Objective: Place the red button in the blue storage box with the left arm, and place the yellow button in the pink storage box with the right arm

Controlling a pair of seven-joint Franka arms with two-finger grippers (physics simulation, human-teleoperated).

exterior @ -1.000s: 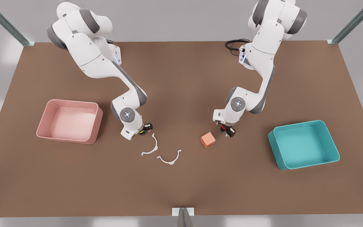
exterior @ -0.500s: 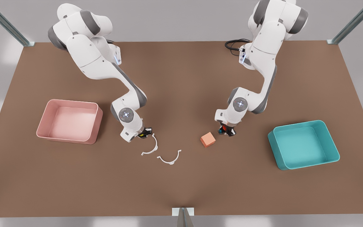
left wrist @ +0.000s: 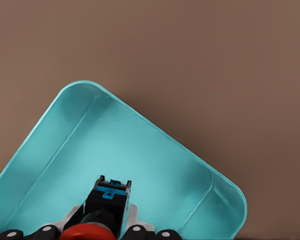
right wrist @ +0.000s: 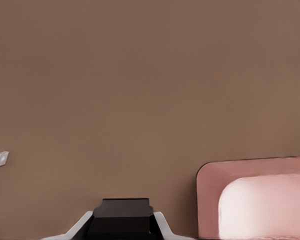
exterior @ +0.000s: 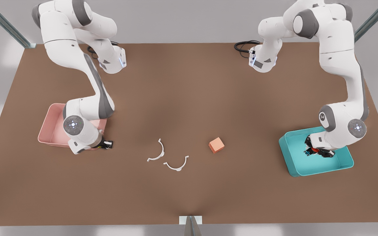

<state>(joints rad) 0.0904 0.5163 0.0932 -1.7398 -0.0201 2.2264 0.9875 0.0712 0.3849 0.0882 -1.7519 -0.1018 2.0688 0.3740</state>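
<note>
My left gripper (exterior: 317, 151), at the front view's right, hangs inside the blue storage box (exterior: 317, 172) and is shut on the red button (exterior: 313, 150). The left wrist view shows the red button (left wrist: 108, 206) between the fingers, above the floor of the blue storage box (left wrist: 155, 165). At the front view's left, my right gripper (exterior: 106, 144) is shut on the yellow button (exterior: 101, 147), just outside the near corner of the pink storage box (exterior: 49, 126). In the right wrist view only the yellow button's black base (right wrist: 122, 217) shows, beside the pink storage box (right wrist: 260, 200).
Two thin white curved pieces (exterior: 157, 151) (exterior: 176, 164) lie near the table's middle, with an orange cube (exterior: 216, 145) to their right in the front view. A black cable (exterior: 241, 46) lies at the far edge by the left arm's base.
Both arms swung outward from the table's middle with their buttons: the left gripper to above the blue storage box, the right gripper to the pink storage box's corner.
</note>
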